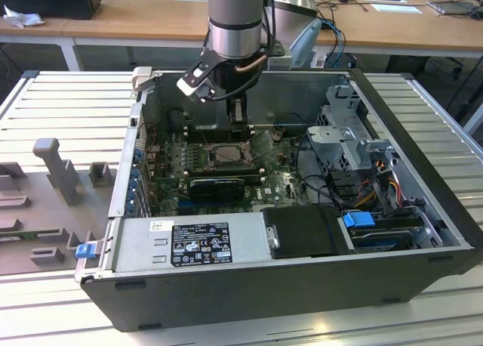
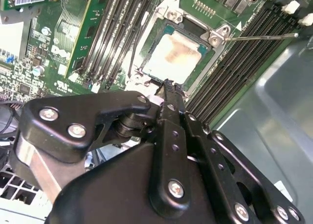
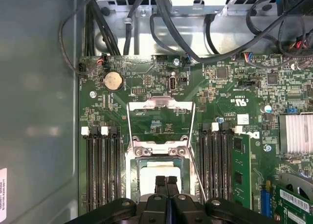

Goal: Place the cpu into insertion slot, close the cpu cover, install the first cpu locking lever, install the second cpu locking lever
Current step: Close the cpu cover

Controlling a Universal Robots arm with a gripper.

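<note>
The cpu [image 2: 173,55] is a pale silvery square with a brownish stain, lying flat inside the insertion slot [image 2: 215,35]. It also shows in the first wrist view as the cpu [image 3: 159,166] inside the metal rim of the insertion slot [image 3: 132,160]. The cpu cover [image 3: 160,106], a thin metal frame, is swung open and lies back past the socket's hinge. Thin wire levers [image 3: 194,121] stand free beside it; one lever [image 2: 259,37] sticks out sideways. My gripper [image 2: 168,84] hovers just above the socket's edge, fingers pressed together and holding nothing. From outside, the gripper [image 1: 238,119] hangs over the socket [image 1: 225,156].
Long black memory slots [image 3: 102,170] flank the socket on both sides. Black cables [image 3: 161,23] loop over the board's far end. The case holds a power supply [image 1: 196,244], a drive cage [image 1: 355,146] and steep metal walls [image 1: 128,157]. A grey fixture [image 1: 56,168] sits outside at the exterior view's left.
</note>
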